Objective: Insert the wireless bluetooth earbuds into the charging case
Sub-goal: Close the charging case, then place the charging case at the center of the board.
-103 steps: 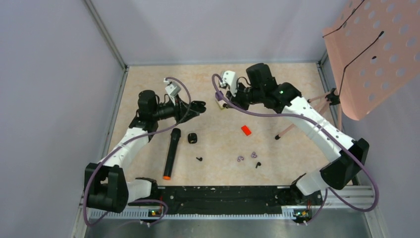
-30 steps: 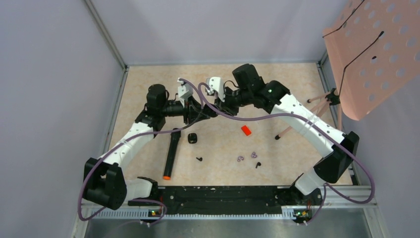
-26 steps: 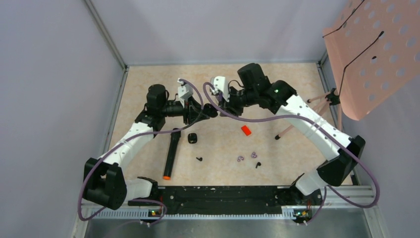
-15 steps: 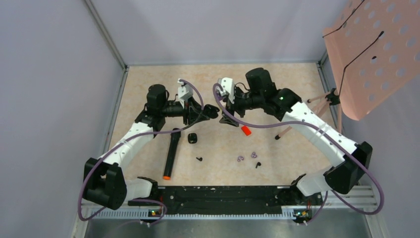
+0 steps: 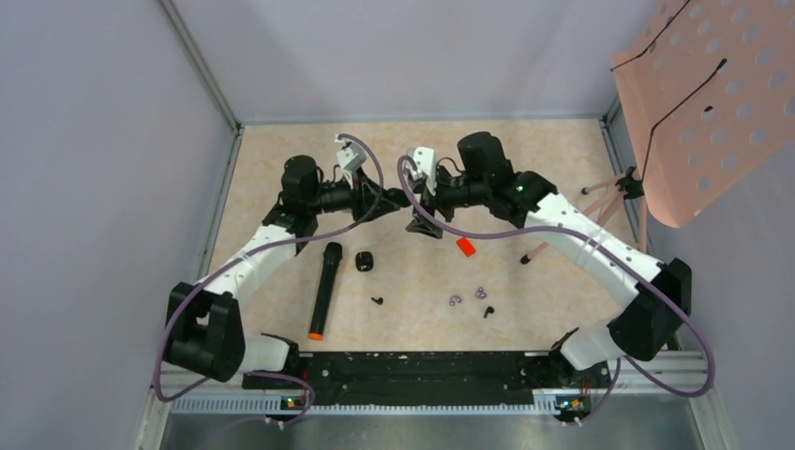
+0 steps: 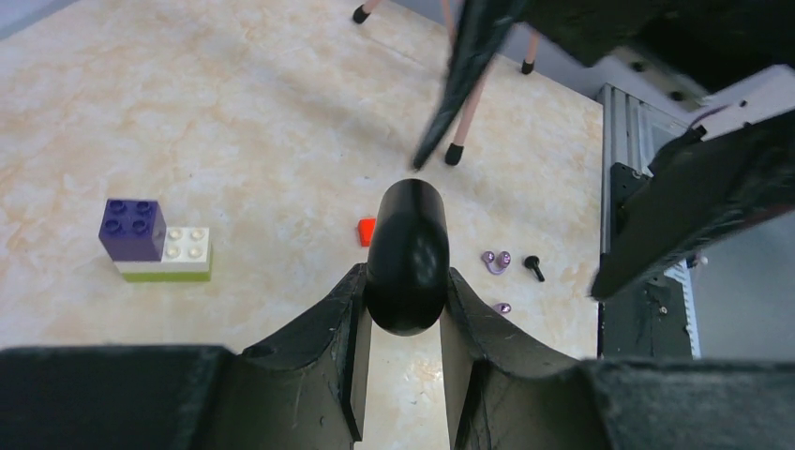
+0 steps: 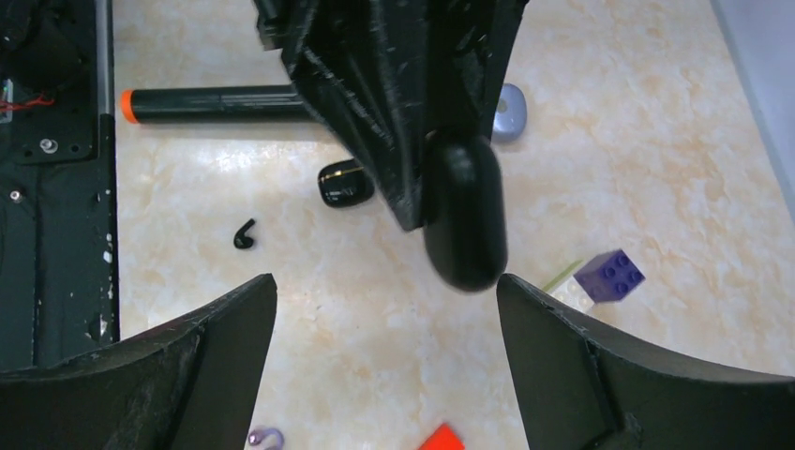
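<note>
- Two earbuds (image 5: 377, 301) show, both loose on the counter (image 5: 525, 155) toward the near edge and well apart. One lies right of the microphone (image 5: 323, 289), the other earbud (image 5: 487, 311) just beside the purple rings (image 5: 481, 292). Neither is in a case.
- The left hand (image 6: 403, 281) pinches a black oval capsule (image 6: 406, 248), held in the air over the middle of the counter. I take it for the charging case, closed; no seam shows.
- The right hand (image 7: 384, 286) is spread wide and empty. It faces the left hand, near the capsule's tip and apparently clear of it.
- Step, as I judge it: case secured, no earbud picked up yet.
- Next move likely calls for opening or setting down the case. Then the free right hand drops toward the near edge for a fine pinch on a tiny earbud.
- Pose: both arms reach in from the near corners, elbows out, wrists meeting mid-counter. The left hand is roughly level and points toward the right edge; the right hand tilts downward.
- Also on the counter: a small glossy black pod (image 5: 365, 261) by the microphone head, a red piece (image 5: 466, 247) and a brick stack (image 6: 155, 242).
</note>
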Controlling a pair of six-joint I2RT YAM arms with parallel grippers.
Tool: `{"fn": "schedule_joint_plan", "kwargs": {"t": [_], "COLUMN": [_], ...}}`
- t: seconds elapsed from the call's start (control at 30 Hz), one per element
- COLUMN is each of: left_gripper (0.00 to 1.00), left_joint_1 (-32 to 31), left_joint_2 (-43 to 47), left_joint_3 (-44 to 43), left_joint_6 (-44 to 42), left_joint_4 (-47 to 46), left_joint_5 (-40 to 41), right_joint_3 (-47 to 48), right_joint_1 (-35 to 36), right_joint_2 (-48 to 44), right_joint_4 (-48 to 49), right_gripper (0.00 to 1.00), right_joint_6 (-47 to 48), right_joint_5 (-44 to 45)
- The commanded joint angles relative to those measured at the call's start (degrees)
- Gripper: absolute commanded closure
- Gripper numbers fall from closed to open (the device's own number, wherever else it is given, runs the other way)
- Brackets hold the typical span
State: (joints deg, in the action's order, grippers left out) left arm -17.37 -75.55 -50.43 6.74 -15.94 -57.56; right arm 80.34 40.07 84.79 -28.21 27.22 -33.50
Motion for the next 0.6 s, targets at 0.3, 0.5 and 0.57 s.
{"fn": "schedule_joint_plan", "kwargs": {"t": [0.3,0.5,0.57], "left_gripper": [0.99,0.96,0.96], "left_joint_1": [-0.08,-1.79,-2.58], "left_joint_2": [-14.73,-24.49,-27.24], "left_joint_3": [-0.76,-7.53,-9.84], "left_joint_6": [10.36,14.25,14.46], "left_joint_4": [0.27,8.34,10.30], "left_joint_5": [5.41,12.82,13.66], "right_joint_3": [-13.04,-16.61,-17.18], "right_joint_1": [-8.68,-8.87,-9.03], "right_joint_2": [-13.19,-14.86,-15.15], "right_joint_4": [2.15,2.19,2.19], "right_gripper": [0.14,0.14,0.14], "right_joint_6": [-4.29,-5.91,-5.87], "right_joint_5": [12.29,13.37,13.58]}}
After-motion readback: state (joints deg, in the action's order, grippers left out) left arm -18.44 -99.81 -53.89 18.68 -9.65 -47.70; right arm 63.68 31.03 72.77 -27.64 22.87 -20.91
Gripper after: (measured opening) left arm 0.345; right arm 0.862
